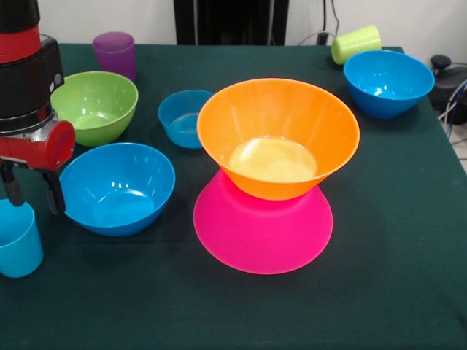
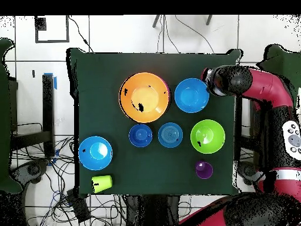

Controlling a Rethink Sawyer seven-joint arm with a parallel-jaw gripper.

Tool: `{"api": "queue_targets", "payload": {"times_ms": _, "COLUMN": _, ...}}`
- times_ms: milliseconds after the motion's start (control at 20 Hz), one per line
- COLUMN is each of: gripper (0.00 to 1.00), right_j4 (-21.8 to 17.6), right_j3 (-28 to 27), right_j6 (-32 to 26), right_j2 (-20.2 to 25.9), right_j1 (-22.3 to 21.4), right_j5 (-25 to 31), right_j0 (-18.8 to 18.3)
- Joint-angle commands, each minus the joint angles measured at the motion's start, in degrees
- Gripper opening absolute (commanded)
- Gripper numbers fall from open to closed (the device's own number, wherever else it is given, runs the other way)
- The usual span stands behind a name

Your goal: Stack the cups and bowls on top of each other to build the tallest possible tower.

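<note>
- While the big glossy orange plastic bowl point(image 1: 278, 137) sits upright on the upturned big pink plastic bowl point(image 1: 263, 232), the red-and-black gripper point(image 1: 33, 195) hangs open, holding nothing.
- Its 2 fingers point(image 1: 55, 195) hang over the small light-blue plastic tumbler point(image 1: 18, 238), beside a medium blue bowl point(image 1: 117, 187).

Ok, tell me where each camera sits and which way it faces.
Front view: across the table, facing the robot; the red-and-black arm's gripper hangs at left, beside the light-blue plastic cup.
Overhead view: above, looking straight down; the arm comes from the right.
Both show the big orange plastic bowl on the pink one.
</note>
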Motion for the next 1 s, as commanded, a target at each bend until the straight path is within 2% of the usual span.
{"api": "queue_targets", "payload": {"times_ms": 50, "gripper": 1.0, "right_j4": -4.5, "right_j3": 4.2, "right_j6": -18.6, "right_j2": 0.1, "right_j1": 2.4, "right_j5": -2.2, "right_j0": 0.7}}
{"api": "queue_targets", "payload": {"times_ms": 700, "gripper": 1.0, "right_j4": -4.2, "right_j3": 4.0, "right_j6": -19.0, "right_j2": 0.7, "right_j1": 2.7, "right_j5": -1.9, "right_j0": 0.2}}
{"api": "queue_targets", "payload": {"times_ms": 1000, "gripper": 1.0, "right_j4": -6.6, "right_j3": 1.4, "right_j6": -21.1, "right_j2": -0.1, "right_j1": 2.0, "right_j5": -0.6, "right_j0": 2.1}}
